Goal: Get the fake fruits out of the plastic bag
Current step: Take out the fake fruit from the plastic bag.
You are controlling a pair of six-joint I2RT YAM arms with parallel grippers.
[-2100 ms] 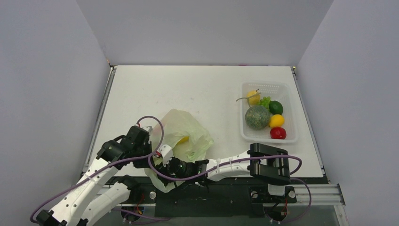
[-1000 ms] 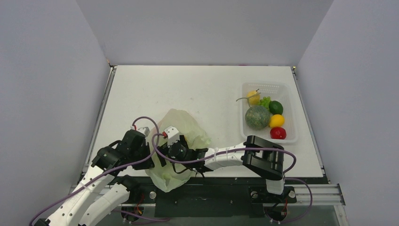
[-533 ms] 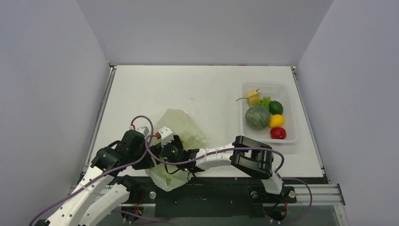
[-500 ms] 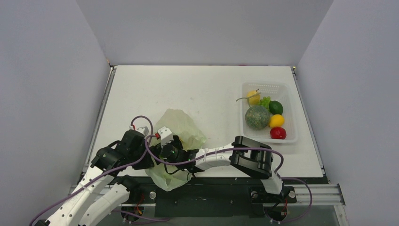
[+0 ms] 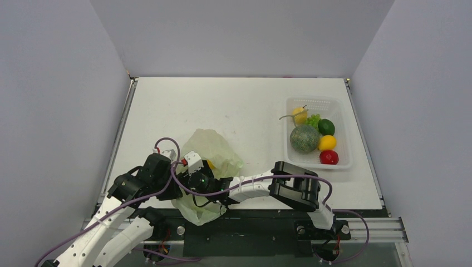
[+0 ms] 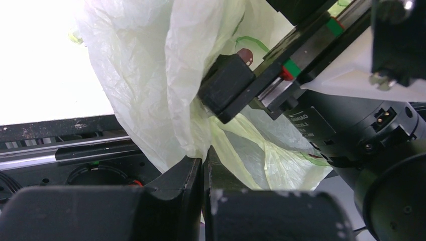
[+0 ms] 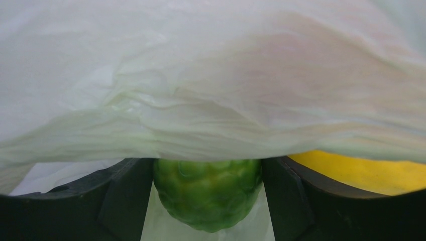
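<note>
The pale green plastic bag (image 5: 216, 148) lies crumpled at the near left of the table. My left gripper (image 6: 204, 163) is shut on a fold of the bag (image 6: 150, 75) at its near edge. My right gripper (image 7: 207, 201) is inside the bag, its fingers (image 7: 128, 196) closed on a bumpy green fruit (image 7: 207, 191). A yellow fruit (image 7: 366, 173) lies just right of it under the bag film; a yellow spot of it shows in the top view (image 5: 210, 164). In the top view the right gripper (image 5: 192, 177) is partly covered by the bag.
A white mesh basket (image 5: 340, 162) at the right holds a mottled melon (image 5: 304, 138), a stemmed yellow pear (image 5: 300, 115), grapes, and green (image 5: 326, 127), yellow (image 5: 327, 142) and red (image 5: 329, 157) fruits. The table's near edge and metal rail (image 6: 55, 145) lie just below the bag.
My right gripper has pushed toward the far side into the bag, and the bag has stayed in much the same place. The left gripper has kept its hold on the bag and stayed where it was.
</note>
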